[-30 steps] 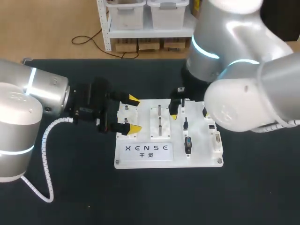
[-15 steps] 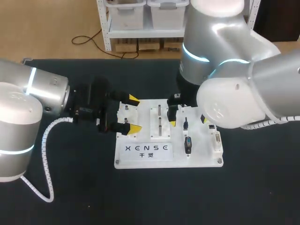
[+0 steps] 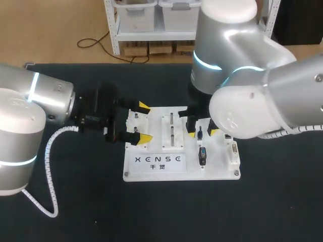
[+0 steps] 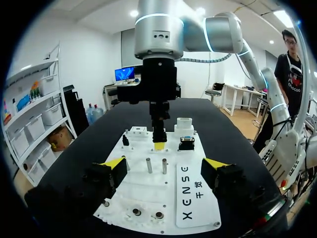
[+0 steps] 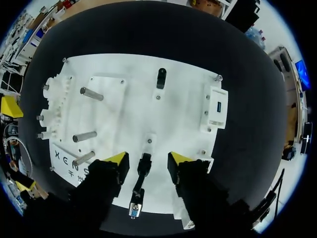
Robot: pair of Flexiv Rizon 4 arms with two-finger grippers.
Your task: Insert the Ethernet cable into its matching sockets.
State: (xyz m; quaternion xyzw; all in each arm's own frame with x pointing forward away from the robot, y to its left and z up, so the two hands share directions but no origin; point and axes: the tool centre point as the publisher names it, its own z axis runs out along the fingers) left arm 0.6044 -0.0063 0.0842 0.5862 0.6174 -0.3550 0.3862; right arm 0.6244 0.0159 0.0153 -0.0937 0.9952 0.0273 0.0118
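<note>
A white socket board (image 3: 156,171) lies mid-table. On it, a short black Ethernet cable (image 5: 143,166) with a metal-ended plug lies between the fingers of my right gripper (image 5: 148,158). A gap shows on each side of the cable, so the gripper is open. In the head view, my right gripper (image 3: 201,132) hangs over the board's right half. My left gripper (image 3: 145,122) stands open and wide over the board's left end, astride a raised white block. In the left wrist view, my left gripper (image 4: 164,164) faces along the board (image 4: 148,193) toward my right gripper (image 4: 158,144).
Three metal pegs (image 5: 84,136) stand upright left of the cable. A second small black piece (image 5: 161,77) sits farther back on the board, and a white socket block (image 5: 215,111) is on the right. Black table surface surrounds the board.
My right gripper has come forward and down over the cable, and its fingers have drawn closer together. The left arm and the board have stayed still.
</note>
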